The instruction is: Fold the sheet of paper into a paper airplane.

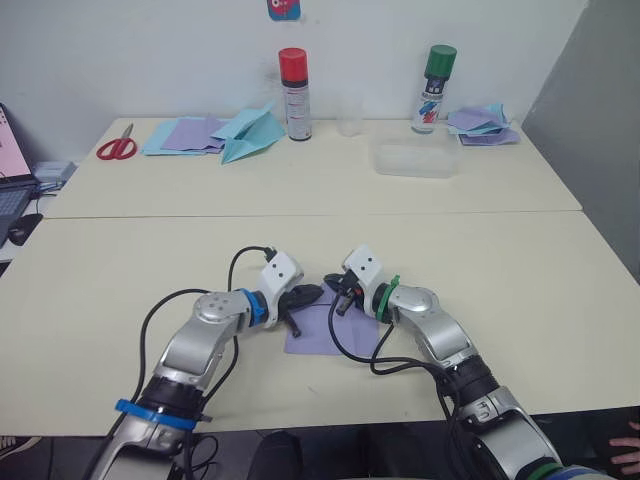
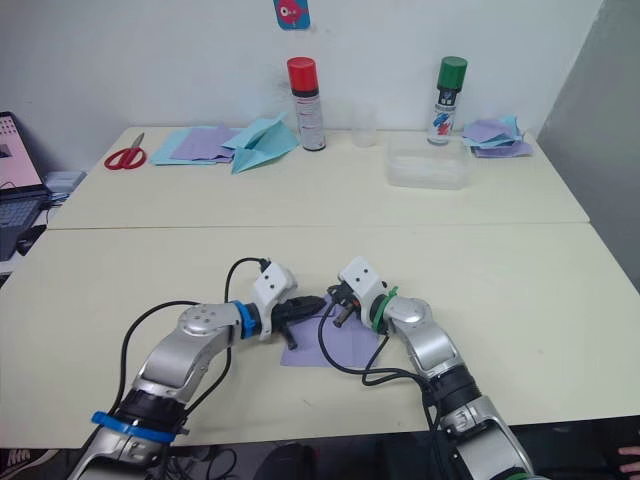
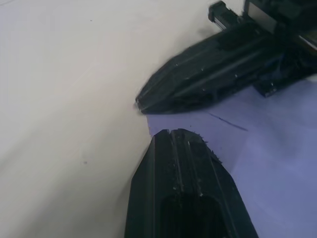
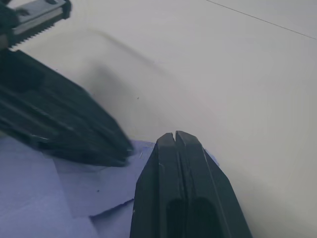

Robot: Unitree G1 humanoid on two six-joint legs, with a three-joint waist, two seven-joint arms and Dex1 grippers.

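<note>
- The two eye views look forward and down from high up, over both arms and the table point(image 1: 520, 290).
- Each wrist view sits very close behind its fingers, low over the sheet of paper point(image 3: 277, 148); all views share it.

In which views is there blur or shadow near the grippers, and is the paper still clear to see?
Left wrist view: the right gripper looks smeared; the sheet of paper is sharp enough. Right wrist view: the left gripper is blurred, with a soft shadow on the table. Left eye view: even lighting, paper plain.

Lavender sheet of paper point(image 1: 322, 330), flat, seemingly partly folded
</note>
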